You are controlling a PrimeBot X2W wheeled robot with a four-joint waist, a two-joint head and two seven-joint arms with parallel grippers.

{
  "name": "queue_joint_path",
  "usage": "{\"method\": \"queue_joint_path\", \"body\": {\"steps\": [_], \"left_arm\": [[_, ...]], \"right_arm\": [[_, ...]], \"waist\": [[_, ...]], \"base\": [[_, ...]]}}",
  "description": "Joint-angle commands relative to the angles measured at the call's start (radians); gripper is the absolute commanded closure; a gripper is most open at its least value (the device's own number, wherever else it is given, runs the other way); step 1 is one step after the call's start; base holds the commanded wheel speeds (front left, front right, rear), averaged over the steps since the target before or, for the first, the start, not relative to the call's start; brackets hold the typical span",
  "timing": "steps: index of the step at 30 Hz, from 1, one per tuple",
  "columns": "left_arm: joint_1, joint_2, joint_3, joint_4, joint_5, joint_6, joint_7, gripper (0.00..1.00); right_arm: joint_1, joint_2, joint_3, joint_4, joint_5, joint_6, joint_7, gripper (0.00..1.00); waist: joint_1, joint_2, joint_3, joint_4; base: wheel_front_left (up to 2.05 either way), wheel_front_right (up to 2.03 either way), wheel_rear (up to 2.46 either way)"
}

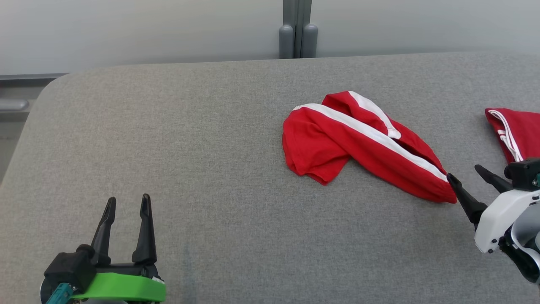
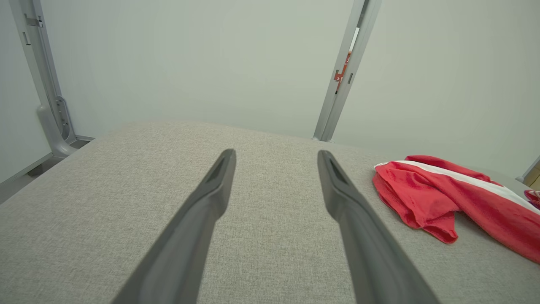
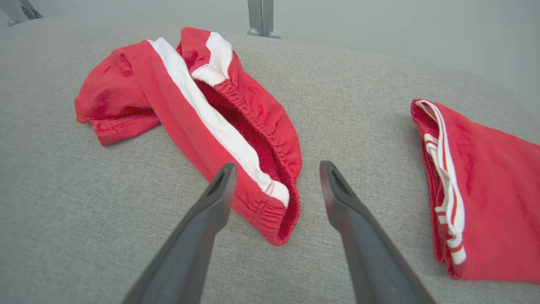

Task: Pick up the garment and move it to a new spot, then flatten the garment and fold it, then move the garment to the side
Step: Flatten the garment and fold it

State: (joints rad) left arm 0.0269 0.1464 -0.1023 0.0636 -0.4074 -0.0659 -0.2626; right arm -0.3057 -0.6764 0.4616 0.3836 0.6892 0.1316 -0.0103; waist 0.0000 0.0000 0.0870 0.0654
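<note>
Red crumpled garment point(image 1: 329, 139), right hand point(image 1: 463, 171) spread empty beside it, left hand point(image 1: 129, 197) likewise

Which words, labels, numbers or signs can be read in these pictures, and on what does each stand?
The orange-red sticker on the grey post: white marks, too small and blurred to read.
The crumpled red garment and the folded red garment: white stripes, no lettering visible.

Head camera looks down across the surface point(image 1: 190, 147); both wrist cameras skim low and close, sharing the red garment point(image 2: 422, 198).
</note>
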Motion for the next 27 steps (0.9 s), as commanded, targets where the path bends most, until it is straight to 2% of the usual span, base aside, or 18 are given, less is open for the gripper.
{"method": "queue_joint_path", "body": {"steps": [1, 4, 9, 16, 21, 27], "left_arm": [[0.012, 0.002, 0.004, -0.005, 0.002, 0.005, -0.003, 0.0], [0.019, 0.005, 0.006, -0.008, 0.003, 0.007, -0.003, 0.0], [0.026, 0.007, 0.007, -0.008, 0.005, 0.007, -0.003, 0.0], [0.034, 0.007, 0.009, -0.006, 0.013, 0.01, -0.003, 0.0], [0.014, 0.014, 0.002, 0.016, 0.002, 0.002, 0.015, 0.0], [-0.148, 0.02, -0.031, 0.091, -0.054, -0.033, 0.104, 0.0]], "right_arm": [[0.029, 0.015, -0.046, -0.033, 0.008, -0.002, 0.009, 0.0], [0.086, 0.088, -0.162, -0.075, -0.006, -0.002, 0.025, 0.0], [0.158, 0.263, -0.357, -0.157, -0.158, -0.001, -0.012, 0.0], [0.269, 0.442, -0.468, -0.281, -0.389, -0.002, -0.105, 0.0], [0.292, 0.494, -0.479, -0.316, -0.438, -0.002, -0.098, 0.0], [0.258, 0.514, -0.445, -0.325, -0.443, -0.002, -0.083, 0.0]], "waist": [[0.0, 0.0, -0.01, -0.01], [0.0, 0.0, -0.017, -0.016], [0.0, 0.0, -0.03, -0.02], [0.0, 0.0, -0.041, -0.029], [0.0, 0.0, -0.032, -0.055], [0.0, 0.0, 0.008, -0.098]], "base": [[0.0, 0.0, 0.0], [0.0, 0.0, 0.0], [0.0, 0.0, 0.0], [0.0, 0.0, 0.0], [0.0, 0.0, 0.0], [0.0, 0.0, 0.0]]}}
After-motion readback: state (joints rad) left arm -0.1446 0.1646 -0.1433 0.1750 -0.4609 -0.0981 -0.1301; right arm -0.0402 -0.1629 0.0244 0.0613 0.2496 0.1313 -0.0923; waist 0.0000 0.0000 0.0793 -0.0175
